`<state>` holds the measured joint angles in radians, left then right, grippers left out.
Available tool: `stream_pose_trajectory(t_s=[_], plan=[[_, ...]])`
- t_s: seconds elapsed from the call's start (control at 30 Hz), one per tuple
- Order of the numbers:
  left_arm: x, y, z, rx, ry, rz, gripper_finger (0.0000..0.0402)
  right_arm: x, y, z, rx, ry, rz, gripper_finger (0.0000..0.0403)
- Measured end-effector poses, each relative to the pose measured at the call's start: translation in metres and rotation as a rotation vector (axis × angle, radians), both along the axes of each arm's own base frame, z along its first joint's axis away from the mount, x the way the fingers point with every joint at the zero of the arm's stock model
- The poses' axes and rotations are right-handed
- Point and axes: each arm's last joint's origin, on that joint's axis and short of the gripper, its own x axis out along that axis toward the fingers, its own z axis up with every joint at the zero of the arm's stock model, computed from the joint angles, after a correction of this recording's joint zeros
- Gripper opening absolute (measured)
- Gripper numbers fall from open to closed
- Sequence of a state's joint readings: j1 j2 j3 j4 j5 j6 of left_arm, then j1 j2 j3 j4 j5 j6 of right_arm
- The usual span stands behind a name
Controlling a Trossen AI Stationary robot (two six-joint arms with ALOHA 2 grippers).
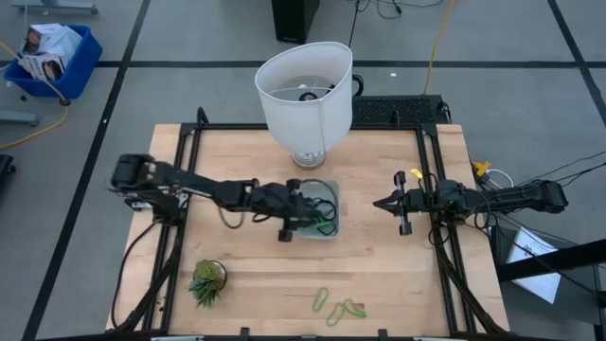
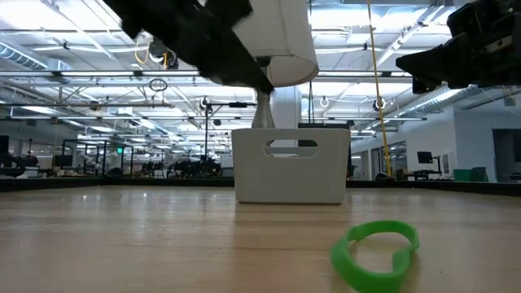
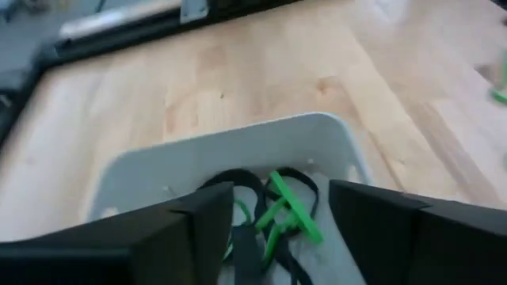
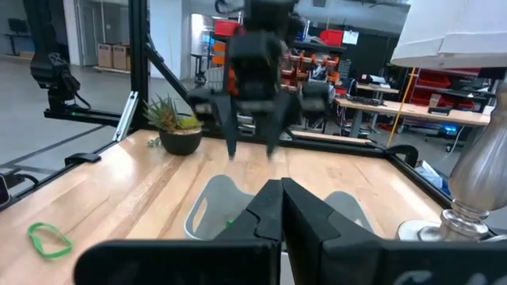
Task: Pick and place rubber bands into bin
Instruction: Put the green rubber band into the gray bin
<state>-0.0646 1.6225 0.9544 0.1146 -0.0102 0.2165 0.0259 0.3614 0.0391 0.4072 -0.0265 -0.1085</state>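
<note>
We have the left gripper (image 3: 265,229) wide open over the bin (image 1: 325,204); right gripper (image 1: 381,203) closed, waiting. Risk: banded contents (image 3: 277,218) snag on withdrawal.

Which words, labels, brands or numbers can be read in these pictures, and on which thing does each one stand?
No text can be read in any view.
Printed packages in the blue crate: print too small to read.
Signs and screens in the room behind the table, in the low view and the right wrist view: blurred, unreadable.
The bin, the lampshade, the plant pot and both claws, left and right: no label visible.
</note>
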Motion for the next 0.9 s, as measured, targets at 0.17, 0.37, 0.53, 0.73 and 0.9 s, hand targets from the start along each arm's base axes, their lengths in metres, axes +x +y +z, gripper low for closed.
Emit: stream_pose_trajectory(t_s=[0.17,0.37,0.53,0.73,0.9], plan=[[-0.037,-0.010,0.025,0.050,-0.097,-0.079,0.0096,0.000,0.000,0.001,0.018,-0.005,0.005,0.0000],[-0.089,-0.006,0.032,-0.016,-0.338,-0.134,0.0013,0.000,0.000,0.001,0.041,-0.011,0.008,0.0000],[-0.127,-0.004,0.016,-0.030,-0.471,-0.141,0.0005,0.000,0.000,0.001,0.036,-0.009,0.007,0.0000],[-0.166,-0.001,-0.008,-0.030,-0.612,-0.120,0.0004,0.000,0.000,0.001,0.021,-0.005,0.005,0.0000],[-0.185,0.005,-0.022,0.017,-0.648,-0.093,0.0005,0.000,0.000,0.001,-0.007,-0.008,0.003,0.0000]])
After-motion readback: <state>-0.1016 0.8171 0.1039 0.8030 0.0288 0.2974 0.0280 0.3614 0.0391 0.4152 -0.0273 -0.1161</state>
